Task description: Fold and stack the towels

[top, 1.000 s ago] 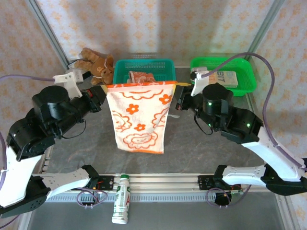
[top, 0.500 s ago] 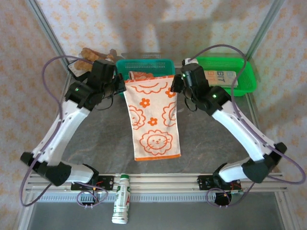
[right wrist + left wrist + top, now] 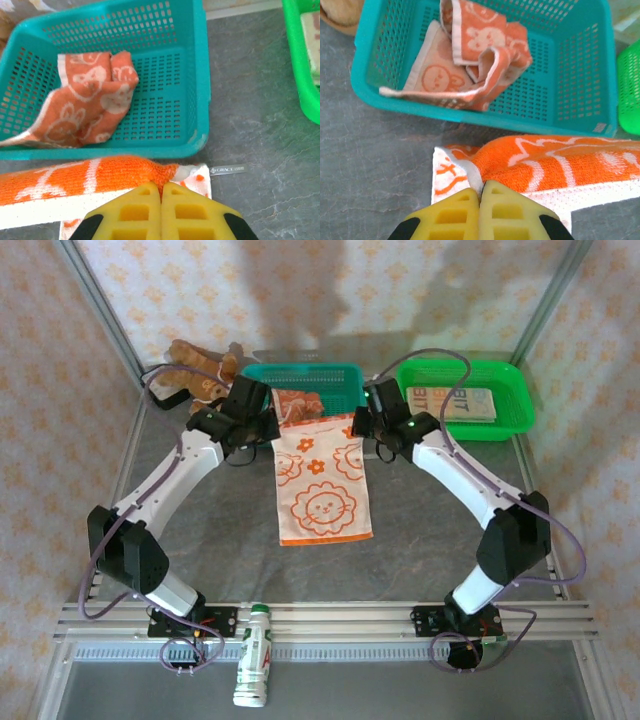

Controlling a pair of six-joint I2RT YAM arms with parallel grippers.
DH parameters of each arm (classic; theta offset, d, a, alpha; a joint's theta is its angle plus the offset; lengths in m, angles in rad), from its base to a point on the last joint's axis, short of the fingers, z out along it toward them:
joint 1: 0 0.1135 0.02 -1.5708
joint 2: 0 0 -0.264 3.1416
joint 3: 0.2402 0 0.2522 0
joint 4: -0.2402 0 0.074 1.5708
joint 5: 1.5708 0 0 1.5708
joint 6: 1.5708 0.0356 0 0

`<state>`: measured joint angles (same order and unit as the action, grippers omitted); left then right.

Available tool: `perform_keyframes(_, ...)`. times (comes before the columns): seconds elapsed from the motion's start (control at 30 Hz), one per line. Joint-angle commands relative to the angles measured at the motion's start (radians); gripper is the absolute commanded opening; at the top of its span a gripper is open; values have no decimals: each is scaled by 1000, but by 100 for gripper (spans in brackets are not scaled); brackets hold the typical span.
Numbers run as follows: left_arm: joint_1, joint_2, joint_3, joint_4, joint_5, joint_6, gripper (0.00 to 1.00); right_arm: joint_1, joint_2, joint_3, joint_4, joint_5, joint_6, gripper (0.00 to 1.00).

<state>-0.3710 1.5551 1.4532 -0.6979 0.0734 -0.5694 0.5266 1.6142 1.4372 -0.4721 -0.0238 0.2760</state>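
Pinching the far corners of the orange flower-print towel, the left gripper and right gripper are both clamped tight on it. The cloth hangs spread over the grey table (far edge doubled over) just in front of the teal basket.

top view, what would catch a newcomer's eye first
The orange flower towel hangs over mid-table, its far corners pinched by the left fingers and right fingers. Behind it, a teal basket holds a crumpled orange towel; a green basket sits far right.
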Motion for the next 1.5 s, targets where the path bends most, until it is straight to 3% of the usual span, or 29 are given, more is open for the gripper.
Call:
perform_keyframes(0.0,8,-71,-81,57,14,-18,0,-10,-41,-61,43,-5,-9,0)
perform_keyframes(0.43,-68,-216,-324,108,22,-118,0,-4,-228,-324,47,-78,43,0)
perform_keyframes(0.83,-140,-368,-513,79,-4,-200,0,81,-379,-524,21,-73,122,0)
perform_keyframes(1.47,-283,-465,-735,122,6,-381,0,176,-457,-701,10,-63,234,1)
